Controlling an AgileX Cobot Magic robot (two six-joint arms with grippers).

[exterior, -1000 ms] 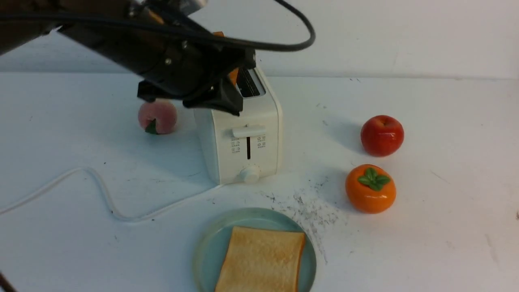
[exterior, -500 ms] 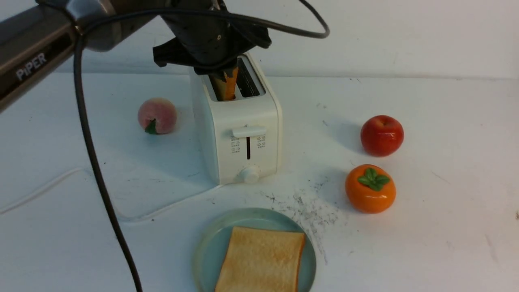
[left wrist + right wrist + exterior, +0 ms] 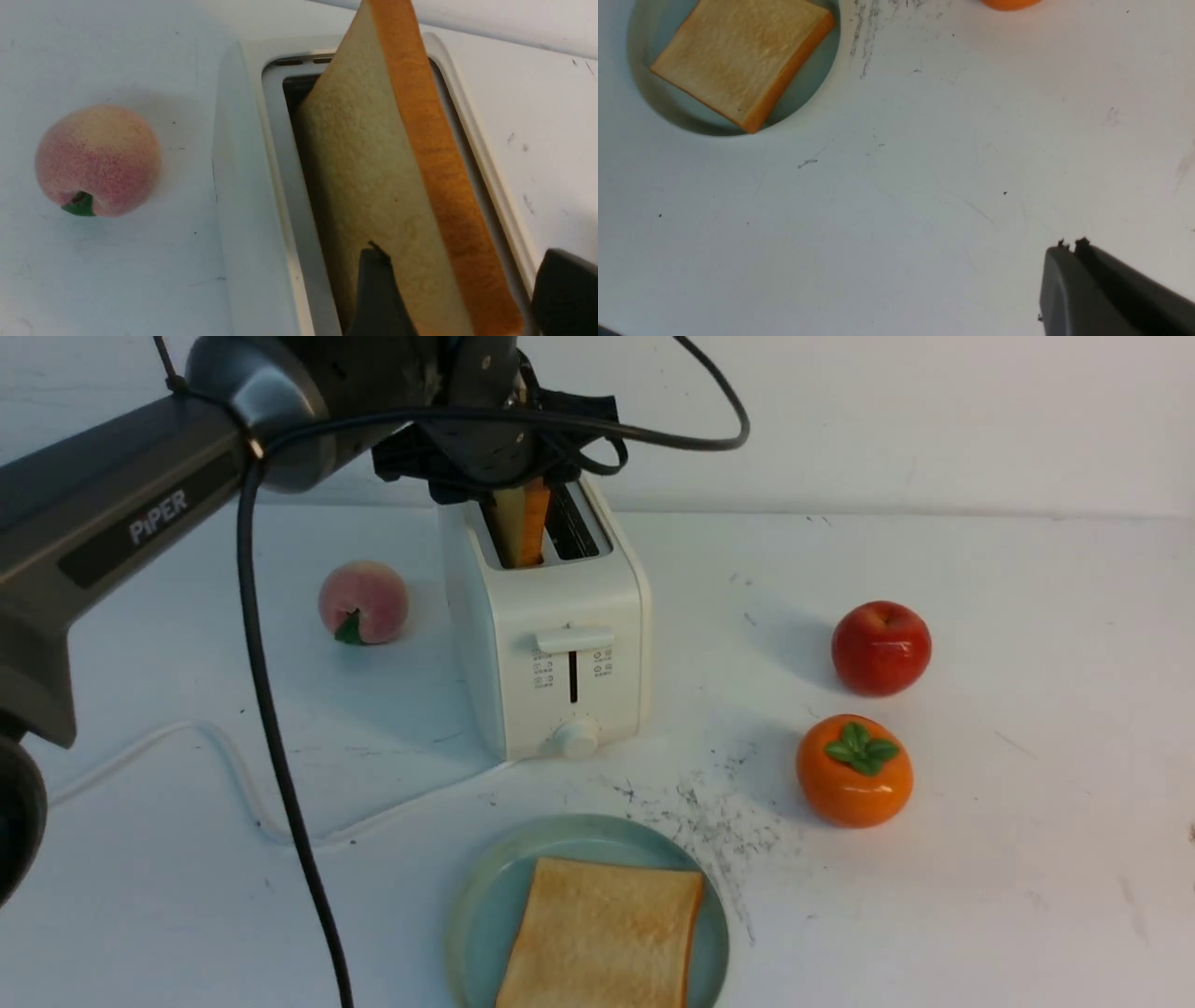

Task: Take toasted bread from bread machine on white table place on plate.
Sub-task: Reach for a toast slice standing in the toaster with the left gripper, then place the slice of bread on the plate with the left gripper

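The square, thick toasted bread slice (image 3: 521, 525), pale tan on its faces and orange-brown on its crust, stands on edge in the left slot of the boxy cream-white bread machine (image 3: 560, 644). This is the slot nearer the fuzzy pink peach (image 3: 362, 602). The long axis of the slice follows the slot, running from the lever end of the machine toward the far wall. Its broad faces point left and right, and its crust edge points up. The upper part rises clear of the slot, and in the left wrist view the slice leans across the opening.

The left gripper (image 3: 465, 261) points down over this slice. Its dark fingers (image 3: 378, 298) are spread, one in front of the pale face and the other just outside the crust — contact cannot be confirmed. The grey left arm (image 3: 140, 523) reaches forward from the near left with its wrist bent downward over the machine, and a black cable (image 3: 280, 784) hangs from it.

A second toasted bread slice (image 3: 602, 938) lies flat on the round pale blue-green plate (image 3: 481, 905), which sits near the machine's front on the white table (image 3: 980, 896). A red apple (image 3: 880, 647) and an orange persimmon (image 3: 853, 770) sit to the right, and a white power cord (image 3: 187, 733) trails left.

The right gripper (image 3: 1070, 245) hangs over bare table, well apart from the plate — its fingertips are pressed together and hold nothing.
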